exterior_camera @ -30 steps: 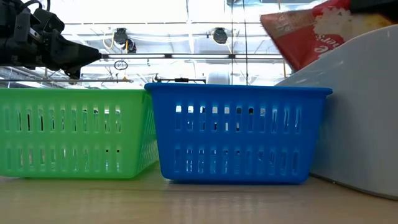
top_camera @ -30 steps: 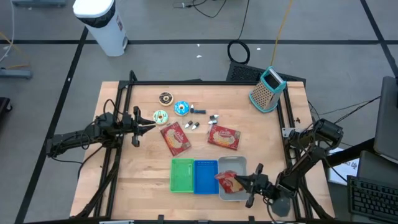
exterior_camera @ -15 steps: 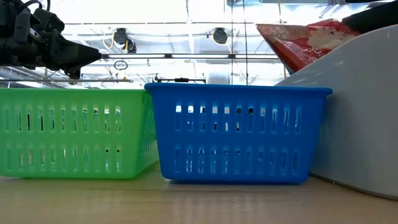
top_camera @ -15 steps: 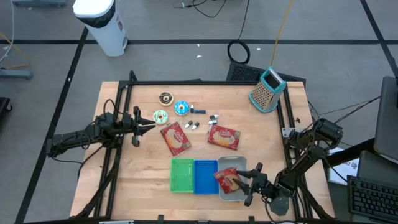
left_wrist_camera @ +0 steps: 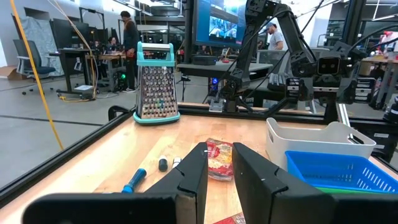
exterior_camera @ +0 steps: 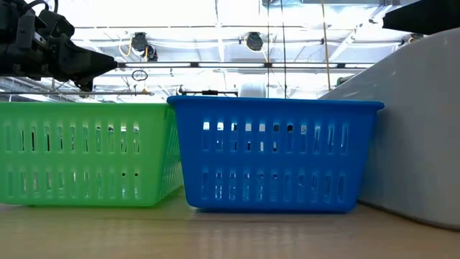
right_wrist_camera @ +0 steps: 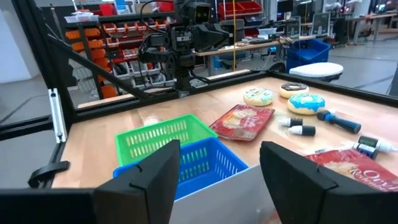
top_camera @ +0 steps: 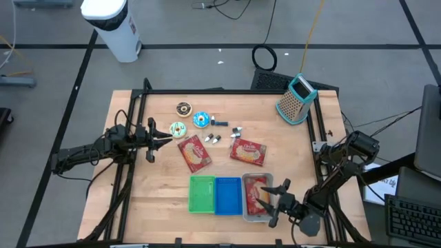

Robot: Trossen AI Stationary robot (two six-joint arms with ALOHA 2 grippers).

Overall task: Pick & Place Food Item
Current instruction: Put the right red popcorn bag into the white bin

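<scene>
1. The right gripper [top_camera: 275,200] hovers at the grey bin's [top_camera: 266,180] near right corner, at the table's [top_camera: 158,186] front edge; its fingers [right_wrist_camera: 149,180] stand wide apart, holding nothing.
2. A red packet [top_camera: 255,196] lies flat inside the grey bin, free of the gripper; from the low view the packet is hidden behind the bin's wall [exterior_camera: 424,129].
3. The grey bin stands at the right end of a row of three, touching the blue basket [top_camera: 228,195]; the green basket [top_camera: 202,194] sits on the blue one's other side.
4. The left gripper [top_camera: 164,138] waits over the table's left side, pointing level toward the middle; its fingers [left_wrist_camera: 186,180] show a narrow gap with nothing between them.
5. Two more red packets lie on the table: one [top_camera: 195,153] tilted, just right of the left gripper; the other [top_camera: 248,152] beyond the grey bin.
6. Three doughnuts sit at the far left: a brown one [top_camera: 183,108], a blue one [top_camera: 201,119] and a pale green one [top_camera: 178,129]; small items [top_camera: 220,122], too small to tell, lie scattered just right of them.
7. A grater [top_camera: 296,99] with a teal top stands upright at the far right corner.
</scene>
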